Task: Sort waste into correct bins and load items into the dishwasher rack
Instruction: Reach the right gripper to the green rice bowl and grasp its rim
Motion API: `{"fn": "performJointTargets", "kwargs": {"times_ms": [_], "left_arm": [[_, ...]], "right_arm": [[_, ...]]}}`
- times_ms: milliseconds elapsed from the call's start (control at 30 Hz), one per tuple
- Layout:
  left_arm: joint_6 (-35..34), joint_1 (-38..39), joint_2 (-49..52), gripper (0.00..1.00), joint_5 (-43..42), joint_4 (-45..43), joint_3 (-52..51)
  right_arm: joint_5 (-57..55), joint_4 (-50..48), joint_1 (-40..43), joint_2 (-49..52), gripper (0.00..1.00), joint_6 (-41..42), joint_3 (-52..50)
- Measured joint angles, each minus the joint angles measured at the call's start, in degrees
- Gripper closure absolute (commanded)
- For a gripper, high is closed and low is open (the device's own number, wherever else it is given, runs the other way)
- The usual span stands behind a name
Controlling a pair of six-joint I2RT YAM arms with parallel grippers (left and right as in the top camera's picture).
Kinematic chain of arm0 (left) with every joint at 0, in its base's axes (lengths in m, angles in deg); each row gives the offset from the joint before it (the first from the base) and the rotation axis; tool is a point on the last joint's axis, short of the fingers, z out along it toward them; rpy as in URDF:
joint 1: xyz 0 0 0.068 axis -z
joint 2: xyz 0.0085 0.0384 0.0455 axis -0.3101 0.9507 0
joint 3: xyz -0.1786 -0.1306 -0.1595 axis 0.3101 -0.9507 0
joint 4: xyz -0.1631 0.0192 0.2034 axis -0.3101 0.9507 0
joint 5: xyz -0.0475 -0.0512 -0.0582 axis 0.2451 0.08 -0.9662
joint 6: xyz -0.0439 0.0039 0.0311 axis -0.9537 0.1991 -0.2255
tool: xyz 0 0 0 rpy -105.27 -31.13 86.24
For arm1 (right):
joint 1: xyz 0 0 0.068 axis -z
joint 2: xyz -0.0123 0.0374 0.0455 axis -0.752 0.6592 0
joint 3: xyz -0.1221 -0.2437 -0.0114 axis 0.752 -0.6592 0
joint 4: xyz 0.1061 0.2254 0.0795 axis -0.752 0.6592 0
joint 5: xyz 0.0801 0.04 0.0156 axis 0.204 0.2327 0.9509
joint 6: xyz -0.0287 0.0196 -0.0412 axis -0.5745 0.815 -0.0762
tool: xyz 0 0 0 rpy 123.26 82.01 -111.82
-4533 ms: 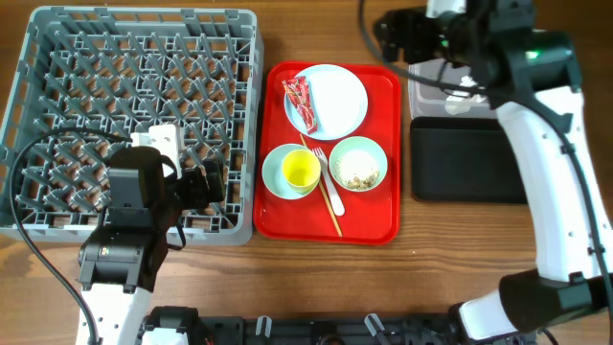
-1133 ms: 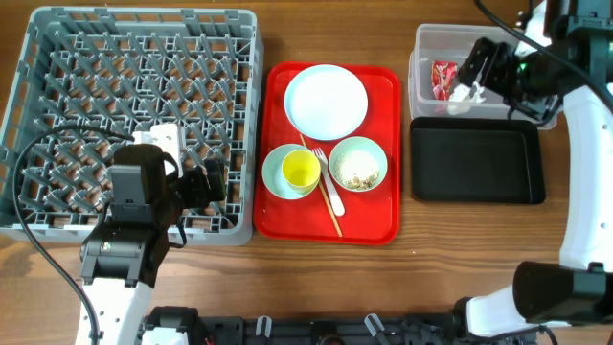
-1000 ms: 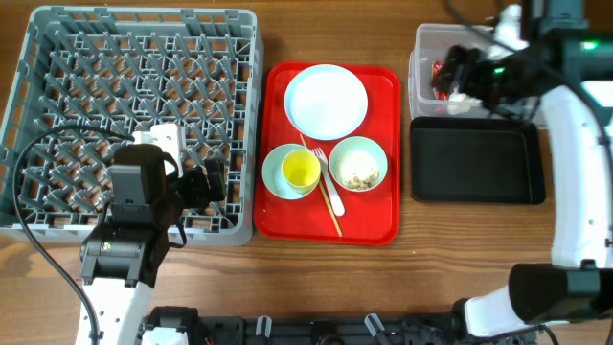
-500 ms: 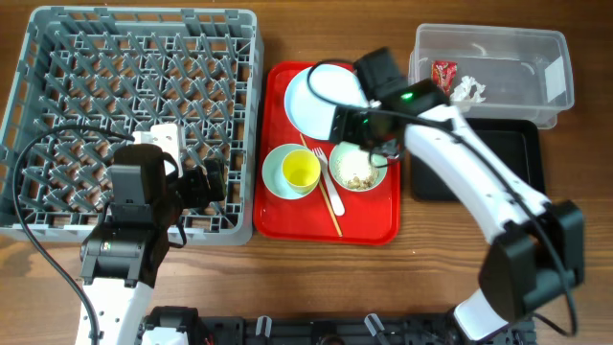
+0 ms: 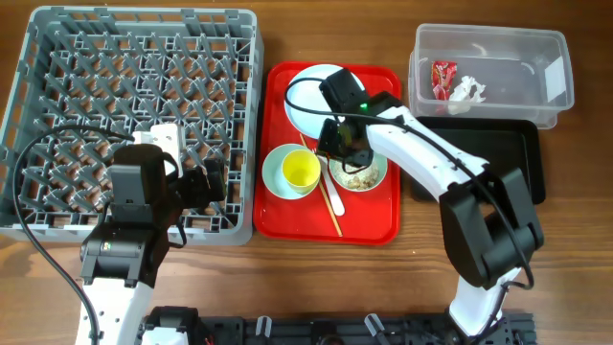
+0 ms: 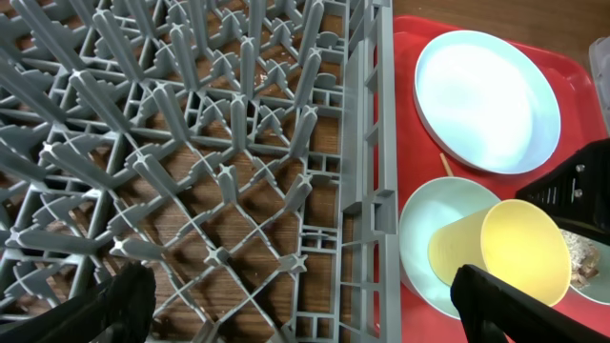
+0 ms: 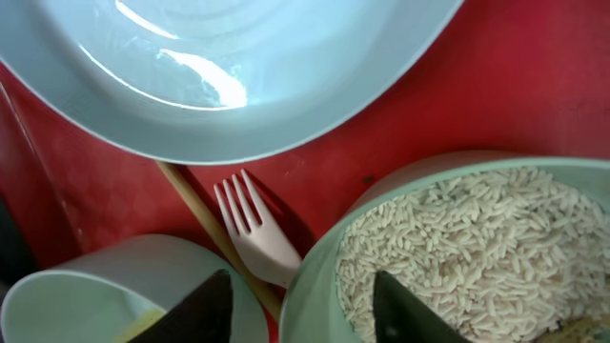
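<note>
The grey dishwasher rack fills the left. On the red serving tray sit a white plate, a blue-green bowl holding the yellow cup, a white fork, and a second bowl of beige rice scraps. My right gripper is open and straddles that bowl's left rim, with the fork beside it. The red wrapper and the white napkin lie in the clear tub. My left gripper is open over the rack.
The black tray lies in front of the clear tub, partly under my right arm. A wooden stick lies beside the fork. The red tray's rim borders the rack's right wall. The left wrist view shows the plate and cup.
The wrapper went from the plate into the clear tub. My right arm then swung left from the tub to the red tray and came down at the rice bowl's rim. The left arm stayed still.
</note>
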Motion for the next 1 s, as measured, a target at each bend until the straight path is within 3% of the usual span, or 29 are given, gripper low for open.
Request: {"fn": "performJointTargets", "kwargs": {"times_ms": [200,533,733,1000], "left_arm": [[0.0,0.0,0.0,0.0,0.0,0.0,0.0],[0.0,0.0,0.0,0.0,0.0,0.0,0.0],[0.0,0.0,0.0,0.0,0.0,0.0,0.0],[0.0,0.0,0.0,0.0,0.0,0.0,0.0]], "right_arm": [[-0.7,0.0,-0.8,0.7,0.58,1.1,0.0],[-1.4,-0.6,-1.6,2.6,0.96,2.2,0.0],[-2.6,1.3,-1.4,1.9,0.96,1.5,0.4],[-2.9,10.1,3.0,-1.9,0.96,-7.0,4.3]]}}
